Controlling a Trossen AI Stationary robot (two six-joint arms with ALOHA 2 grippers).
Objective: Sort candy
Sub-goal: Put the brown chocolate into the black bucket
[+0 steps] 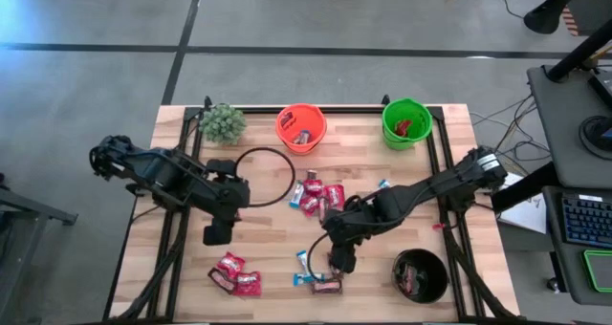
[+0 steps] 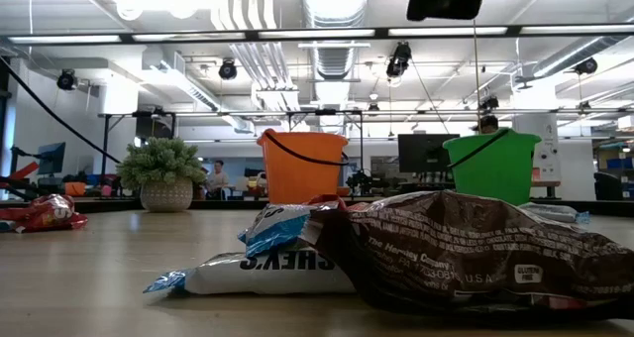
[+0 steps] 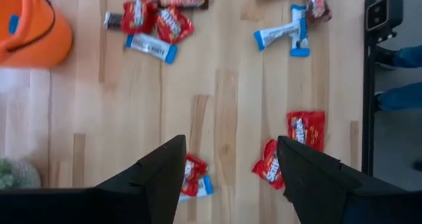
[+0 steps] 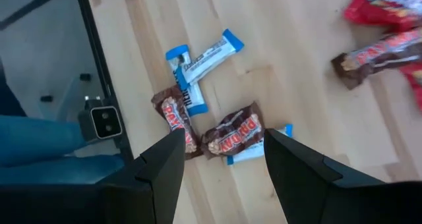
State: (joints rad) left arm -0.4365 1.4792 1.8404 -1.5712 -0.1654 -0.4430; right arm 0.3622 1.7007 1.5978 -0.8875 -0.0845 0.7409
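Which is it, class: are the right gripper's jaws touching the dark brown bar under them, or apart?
Apart. In the right wrist view the right gripper hangs open over the dark brown bar, each jaw still well above the wrapper.

A plant (image 1: 222, 122) stands at the table's (image 1: 268, 234) far left, with three buckets: one (image 1: 300, 128) just right of it, another (image 1: 405, 122) farther right, a third (image 1: 420, 274) near right. Candy (image 1: 316, 197) lies mid-table, more packets (image 1: 234, 273) near left.

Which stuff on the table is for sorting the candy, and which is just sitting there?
For the job:
candy, loose on the wood
orange bucket
green bucket
black bucket
left gripper and right gripper, both open

Just sitting there:
small potted plant
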